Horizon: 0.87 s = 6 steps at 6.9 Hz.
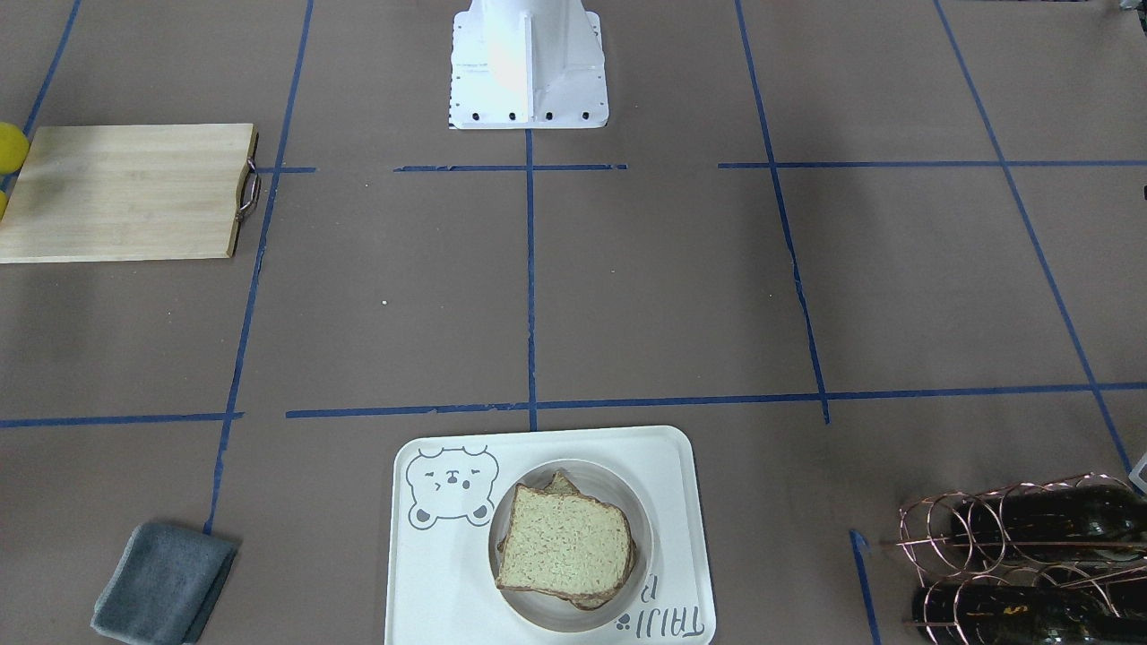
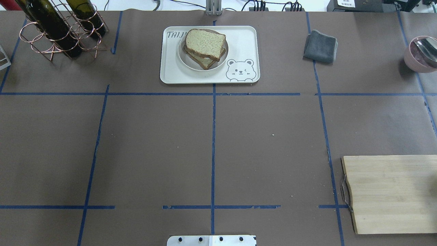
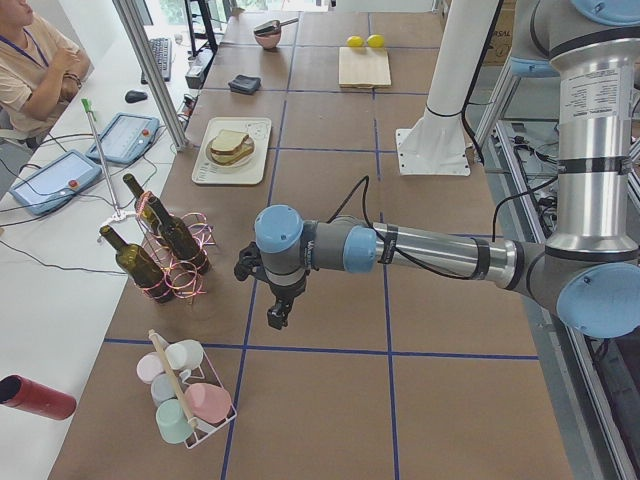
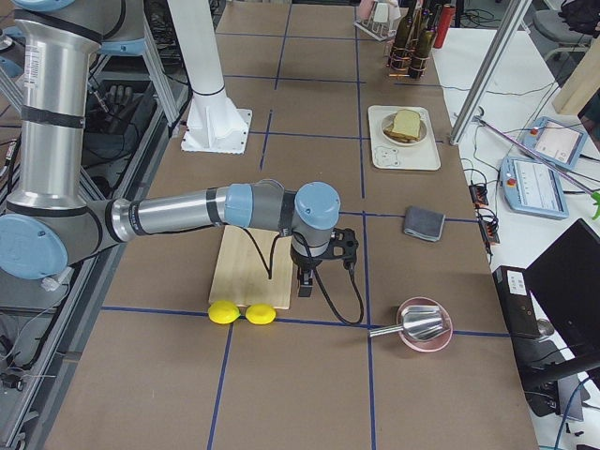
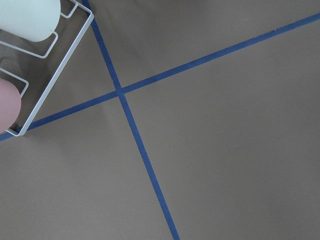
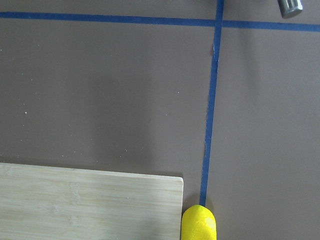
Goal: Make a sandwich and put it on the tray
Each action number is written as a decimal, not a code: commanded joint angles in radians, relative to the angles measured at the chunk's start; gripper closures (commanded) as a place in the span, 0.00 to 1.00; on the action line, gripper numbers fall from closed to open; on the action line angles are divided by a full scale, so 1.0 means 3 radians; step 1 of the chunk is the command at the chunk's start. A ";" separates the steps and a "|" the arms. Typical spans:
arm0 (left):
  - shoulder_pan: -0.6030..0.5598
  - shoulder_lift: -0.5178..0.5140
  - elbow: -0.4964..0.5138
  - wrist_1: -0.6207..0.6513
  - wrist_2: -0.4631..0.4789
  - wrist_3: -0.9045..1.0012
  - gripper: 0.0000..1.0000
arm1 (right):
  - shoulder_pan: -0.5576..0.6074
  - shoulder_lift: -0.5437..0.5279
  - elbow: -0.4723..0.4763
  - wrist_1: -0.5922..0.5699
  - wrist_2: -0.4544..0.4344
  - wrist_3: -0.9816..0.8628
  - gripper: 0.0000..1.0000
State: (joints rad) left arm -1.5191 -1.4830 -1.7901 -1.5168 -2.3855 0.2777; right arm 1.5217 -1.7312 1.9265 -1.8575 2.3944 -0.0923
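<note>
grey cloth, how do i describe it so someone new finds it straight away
In the overhead view, find the cream bear tray at the far edge, centre. To its right, before the pink bowl, lies the grey cloth. It is the only soft, folded thing there.

We saw the brown surface (image 5: 225, 150) crossed by two blue tape lines (image 5: 144, 155) that met left of centre. In the upper left corner sat a white wire rack (image 5: 58, 70) holding a pale cup (image 5: 30, 17) and a pink cup (image 5: 7, 107).
</note>
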 commanded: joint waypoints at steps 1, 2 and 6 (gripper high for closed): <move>-0.0003 0.0019 0.0015 -0.0006 -0.0066 0.0005 0.00 | -0.0056 0.0028 0.0016 0.0010 -0.0009 -0.0024 0.00; -0.0003 0.0019 0.0005 -0.0006 -0.0066 0.0010 0.00 | -0.0056 0.0023 0.0021 0.0015 -0.0005 -0.0020 0.00; 0.0002 0.0004 -0.0087 -0.0011 -0.0061 -0.0010 0.00 | -0.0056 -0.0064 0.0016 0.0020 0.0026 -0.0035 0.00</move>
State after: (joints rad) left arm -1.5200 -1.4795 -1.8030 -1.5200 -2.4049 0.2786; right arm 1.5049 -1.7453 1.9311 -1.8527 2.4011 -0.1031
